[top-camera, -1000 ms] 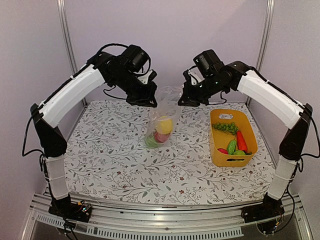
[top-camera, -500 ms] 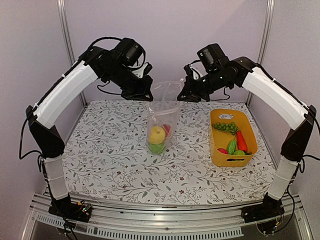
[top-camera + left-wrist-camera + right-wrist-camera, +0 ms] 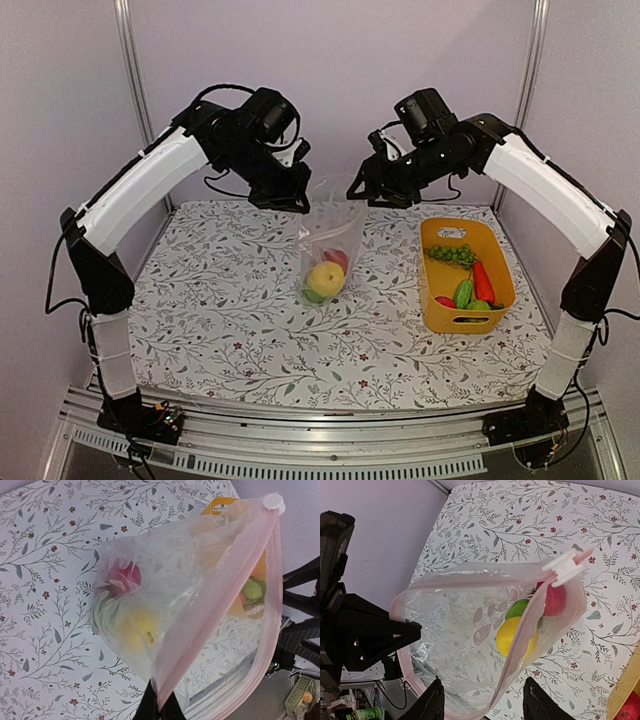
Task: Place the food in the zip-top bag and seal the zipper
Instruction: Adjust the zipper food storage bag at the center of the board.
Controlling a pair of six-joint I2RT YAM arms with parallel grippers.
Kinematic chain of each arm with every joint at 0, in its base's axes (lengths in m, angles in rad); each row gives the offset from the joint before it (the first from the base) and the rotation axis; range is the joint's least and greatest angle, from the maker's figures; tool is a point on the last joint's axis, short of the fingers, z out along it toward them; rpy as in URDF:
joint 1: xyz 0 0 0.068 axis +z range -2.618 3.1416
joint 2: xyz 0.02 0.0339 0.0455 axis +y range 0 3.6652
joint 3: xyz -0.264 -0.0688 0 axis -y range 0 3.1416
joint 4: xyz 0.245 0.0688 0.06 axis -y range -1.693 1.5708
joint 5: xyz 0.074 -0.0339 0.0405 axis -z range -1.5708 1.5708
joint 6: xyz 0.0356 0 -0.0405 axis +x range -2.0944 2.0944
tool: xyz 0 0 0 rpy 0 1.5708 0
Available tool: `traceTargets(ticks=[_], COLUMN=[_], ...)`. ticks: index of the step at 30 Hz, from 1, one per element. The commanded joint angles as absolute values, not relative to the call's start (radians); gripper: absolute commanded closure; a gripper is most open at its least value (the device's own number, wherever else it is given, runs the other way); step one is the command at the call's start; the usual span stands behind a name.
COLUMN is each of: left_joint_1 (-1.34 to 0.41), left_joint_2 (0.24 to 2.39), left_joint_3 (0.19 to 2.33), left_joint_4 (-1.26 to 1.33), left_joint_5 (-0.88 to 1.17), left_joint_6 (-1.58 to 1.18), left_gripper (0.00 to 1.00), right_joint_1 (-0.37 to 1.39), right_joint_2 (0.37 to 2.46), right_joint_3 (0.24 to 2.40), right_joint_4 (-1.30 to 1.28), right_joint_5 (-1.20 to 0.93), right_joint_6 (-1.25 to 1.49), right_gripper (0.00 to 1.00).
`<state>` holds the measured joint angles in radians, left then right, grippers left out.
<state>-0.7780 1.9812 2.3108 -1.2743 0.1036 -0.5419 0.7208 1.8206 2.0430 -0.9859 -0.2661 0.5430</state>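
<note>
No readable text, label, brand or number anywhere — only the tablecloth's (image 3: 230, 320) floral print.

The zip-top bag (image 3: 329, 232) holds food (image 3: 325, 277) left of basket (image 3: 470, 323).

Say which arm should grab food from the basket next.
Right: the right gripper is open and the yellow basket sits on its side. The left gripper is shut on the mouth of the zip-top bag, holding it up.

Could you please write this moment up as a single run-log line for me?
left claw: shut on zip-top bag corner | right claw: open | bag: hanging, mouth open, lemon inside | basket: grapes, carrot, cucumber
</note>
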Motion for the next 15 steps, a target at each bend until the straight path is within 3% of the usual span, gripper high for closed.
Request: traceTargets(ticks=[1,5,15], left_joint_1=[-0.779,-0.779,-0.779], left_joint_2=[1.98,1.967,1.965], left_joint_3=[2.299,2.298,2.296], left_joint_4=[-1.253,-1.231,-1.229], left_joint_5=[0.11,0.119,0.144], left_joint_6=[-0.528,-0.519,-0.507], left_gripper=[1.0,1.0,1.0], right_joint_1=[0.676,0.589,0.352], right_joint_2=[1.736,1.654,1.418], right_joint_3=[2.025,1.858,1.298], right_joint_4=[-1.032,-1.011,-0.878], right_joint_5=[-0.188,-0.175,-0.07], right_joint_6=[0.498,0.474,0.442], right_gripper=[0.43,0.4,0.43])
